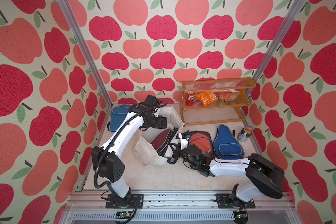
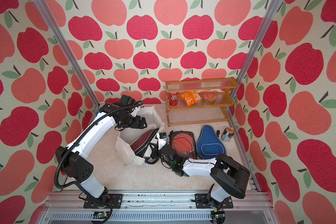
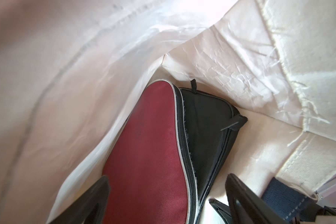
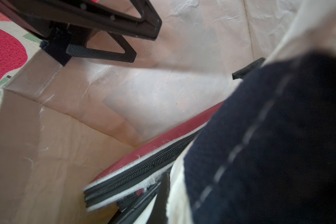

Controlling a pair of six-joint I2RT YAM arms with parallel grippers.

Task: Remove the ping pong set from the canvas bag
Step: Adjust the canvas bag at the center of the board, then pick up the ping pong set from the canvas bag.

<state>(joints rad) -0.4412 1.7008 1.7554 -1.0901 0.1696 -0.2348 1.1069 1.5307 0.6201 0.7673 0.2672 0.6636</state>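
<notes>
- Both top views: arms (image 1: 124, 131) are hiding part of the bag (image 1: 145, 153); right tool (image 1: 174, 153) is clamping its rim, left tool (image 1: 162, 123) is hanging spread in its mouth.
- Left wrist: maroon case (image 3: 144, 155) is lying in the bag, showing between the fingers (image 3: 97, 199), against a black pouch (image 3: 208, 126).
- Right wrist: blurred navy strap (image 4: 270, 135) is blocking half the frame.
- Beige tabletop (image 1: 163, 178) is sitting inside apple-print walls (image 1: 163, 48).

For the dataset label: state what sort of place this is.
Probably a staged robot test cell, not a real room: aluminium posts frame apple-print walls, a left arm and right arm are bolted to a rail, and a small wooden shelf carries snacks.
</notes>
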